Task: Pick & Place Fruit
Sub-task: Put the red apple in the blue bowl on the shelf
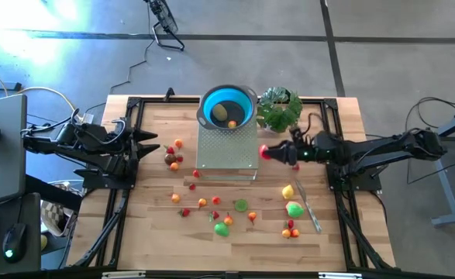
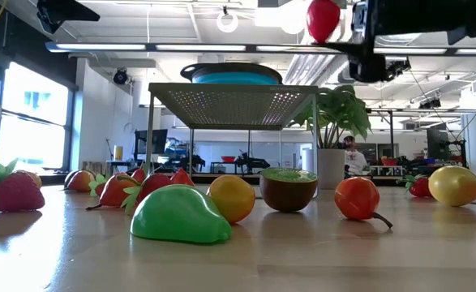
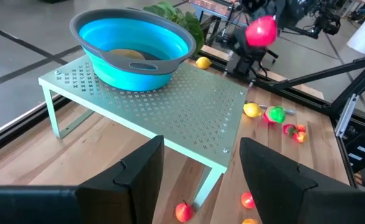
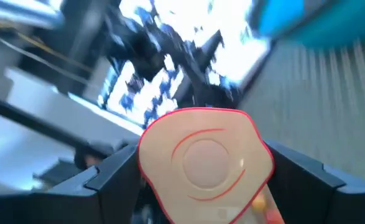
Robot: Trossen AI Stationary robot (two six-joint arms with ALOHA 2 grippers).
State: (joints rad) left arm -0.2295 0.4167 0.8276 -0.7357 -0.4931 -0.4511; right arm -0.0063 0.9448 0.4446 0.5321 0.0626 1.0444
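Observation:
My right gripper [image 1: 272, 153] is shut on a red fruit half [image 1: 265, 152], in the air beside the right edge of the perforated metal stand [image 1: 227, 151]. The low view shows this fruit [image 2: 323, 18] well above the table. The blue bowl [image 1: 227, 107] sits on the stand's far end with two fruits [image 1: 222, 114] inside. Several small fruits [image 1: 222, 229] lie scattered on the wooden table. My left gripper [image 1: 151, 147] is open and waits at the table's left side, touching nothing; its fingers [image 3: 135, 171] frame the stand. My right gripper pinches the red fruit half [image 4: 204, 155] between its two fingers [image 4: 117, 171], one on each side of its rounded rim. The tan cut face looks toward the wrist camera. The fingers reach level from the table's right, and the fruit is lifted clear of table and stand.
A leafy green plant [image 1: 280, 108] stands right of the bowl, close behind the right gripper. A slim silver knife [image 1: 308, 206] lies on the table's right part, near a yellow fruit [image 1: 287, 191] and a green one [image 1: 294, 208]. More fruits [image 1: 173, 159] lie left of the stand.

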